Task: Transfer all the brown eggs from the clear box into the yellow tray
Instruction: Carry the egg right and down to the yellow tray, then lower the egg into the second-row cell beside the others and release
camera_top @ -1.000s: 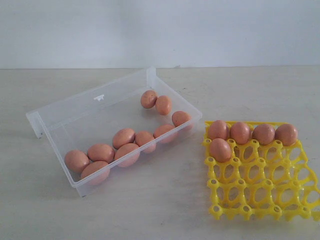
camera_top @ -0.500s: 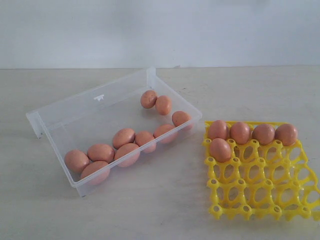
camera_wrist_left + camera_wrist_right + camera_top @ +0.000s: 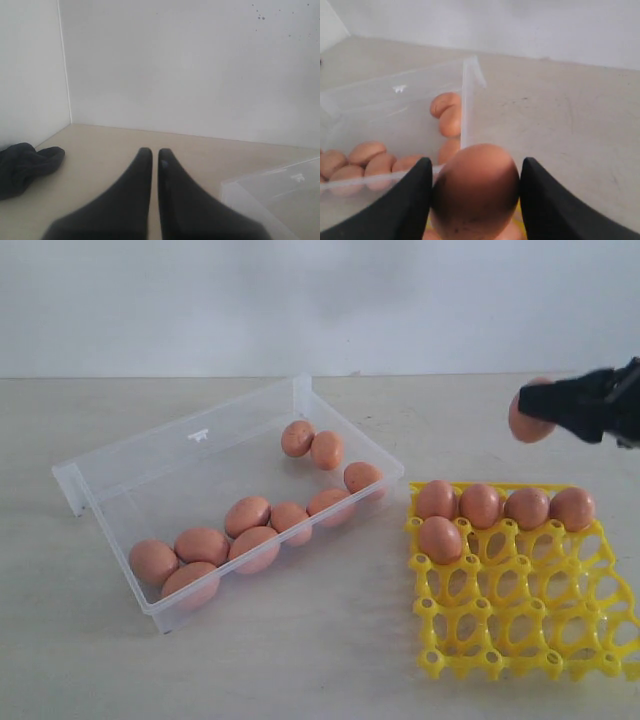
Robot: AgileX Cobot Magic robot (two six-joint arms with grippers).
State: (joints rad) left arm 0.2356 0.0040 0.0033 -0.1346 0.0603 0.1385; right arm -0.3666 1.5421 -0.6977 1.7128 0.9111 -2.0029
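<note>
The clear box (image 3: 190,455) lies left of centre and holds several brown eggs (image 3: 248,515). To its right, the yellow tray (image 3: 520,610) carries several more eggs (image 3: 481,505) along its far rows. My right gripper (image 3: 545,408) hangs in the air above the tray's far right side, shut on one brown egg (image 3: 476,187) that fills the space between its fingers (image 3: 405,200). My left gripper (image 3: 155,152) does not show in the exterior view; its two dark fingers stand almost together with nothing between them, above bare table.
A dark cloth (image 3: 25,165) lies on the table by the left wall. A white wall runs behind the table. A corner of the clear box (image 3: 272,187) shows beside my left gripper.
My right gripper has come into the exterior view from the right, carrying a brown egg above the tray. The box, the tray and their eggs have not moved.
</note>
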